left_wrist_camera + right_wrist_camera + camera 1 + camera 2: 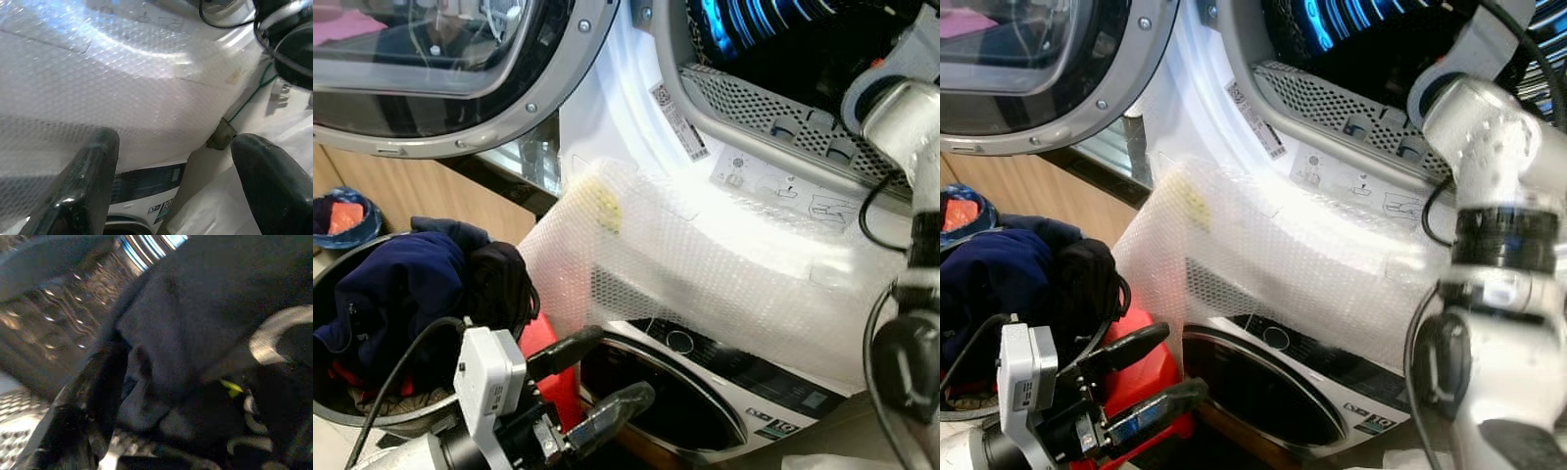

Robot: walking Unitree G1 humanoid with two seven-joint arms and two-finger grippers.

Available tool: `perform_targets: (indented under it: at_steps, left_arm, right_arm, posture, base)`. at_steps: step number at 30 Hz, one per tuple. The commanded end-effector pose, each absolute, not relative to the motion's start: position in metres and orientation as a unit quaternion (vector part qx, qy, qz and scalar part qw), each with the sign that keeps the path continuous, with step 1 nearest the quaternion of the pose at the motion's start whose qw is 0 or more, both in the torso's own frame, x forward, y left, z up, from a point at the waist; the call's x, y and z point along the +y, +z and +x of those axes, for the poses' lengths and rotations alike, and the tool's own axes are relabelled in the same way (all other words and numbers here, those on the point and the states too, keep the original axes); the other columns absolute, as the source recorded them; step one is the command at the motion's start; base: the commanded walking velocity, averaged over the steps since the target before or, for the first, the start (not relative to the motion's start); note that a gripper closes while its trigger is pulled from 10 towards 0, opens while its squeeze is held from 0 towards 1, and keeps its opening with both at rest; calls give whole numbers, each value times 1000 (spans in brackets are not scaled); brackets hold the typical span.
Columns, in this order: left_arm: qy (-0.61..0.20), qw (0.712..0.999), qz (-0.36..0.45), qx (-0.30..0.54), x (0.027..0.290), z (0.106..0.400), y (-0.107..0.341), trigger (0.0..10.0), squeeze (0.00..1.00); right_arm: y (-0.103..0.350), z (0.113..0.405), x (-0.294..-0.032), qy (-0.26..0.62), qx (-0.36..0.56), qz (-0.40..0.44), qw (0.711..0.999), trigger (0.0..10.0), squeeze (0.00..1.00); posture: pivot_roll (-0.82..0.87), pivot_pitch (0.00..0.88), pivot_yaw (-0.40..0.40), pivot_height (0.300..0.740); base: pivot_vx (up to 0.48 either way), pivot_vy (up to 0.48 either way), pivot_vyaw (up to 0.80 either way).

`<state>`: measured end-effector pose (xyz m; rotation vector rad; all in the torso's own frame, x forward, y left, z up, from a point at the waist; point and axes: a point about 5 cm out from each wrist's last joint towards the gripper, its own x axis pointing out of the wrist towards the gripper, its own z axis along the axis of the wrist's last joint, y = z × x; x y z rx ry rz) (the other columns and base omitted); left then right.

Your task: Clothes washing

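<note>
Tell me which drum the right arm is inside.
The upper drum, above the bubble wrap; the lower drum sits by the left gripper.

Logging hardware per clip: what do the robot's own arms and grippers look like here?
The left gripper has two long glossy black fingers behind a white box-shaped wrist camera module, with a black cable looping to it. The right arm is a silver, speckled metallic tube with black joint bands and black cables alongside; the right gripper's black finger looks dark and glossy.

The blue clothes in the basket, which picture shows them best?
The left eye view: the blue clothes sit piled in the round basket, behind the left gripper. The right eye view cuts them off at its edge. The left wrist view looks at bubble wrap instead.
</note>
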<state>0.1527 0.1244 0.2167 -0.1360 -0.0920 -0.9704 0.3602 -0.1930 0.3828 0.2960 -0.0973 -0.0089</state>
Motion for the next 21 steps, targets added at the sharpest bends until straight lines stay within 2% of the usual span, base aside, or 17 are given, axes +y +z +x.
perform_targets:
  at_steps: [1,3,9,14,16,19,20,21]
  left_arm:
    - [-479,874,-73,-39,122,151,216,10000,0]
    - [-482,872,-74,-38,122,152,216,10000,0]
    - [-484,871,-73,-38,123,153,215,10000,0]
    - [-485,871,-70,-37,124,154,215,10000,0]
    - [-485,871,-64,-37,124,155,214,10000,0]
    - [-477,877,-46,-37,126,159,212,10000,0]
    - [-471,881,-39,-39,127,161,212,10000,0]
    - [-456,889,-24,-41,129,166,211,10000,0]
  right_arm:
    - [391,348,-197,-9,-71,141,987,10000,0]
    - [389,336,-193,10,-78,120,990,10000,0]
    - [388,324,-188,36,-85,95,991,10000,0]
    - [376,303,-175,132,-109,68,983,10000,0]
    - [370,292,-169,200,-139,76,967,10000,0]
    - [356,280,-165,255,-153,82,951,10000,0]
    - [349,276,-163,283,-159,84,942,10000,0]
    - [338,269,-160,345,-149,108,921,10000,0]
  posture:
    - [15,128,-157,740]
    - [8,125,-154,740]
    - [5,123,-154,740]
    - [10,108,-152,740]
    - [13,103,-151,740]
    - [16,90,-144,740]
    - [19,80,-139,740]
    - [25,72,-135,740]
  base:
    - [0,0,0]
    - [0,0,0]
    - [0,0,0]
    - [0,0,0]
    - [0,0,0]
    - [0,0,0]
    - [0,0,0]
    - [0,0,0]
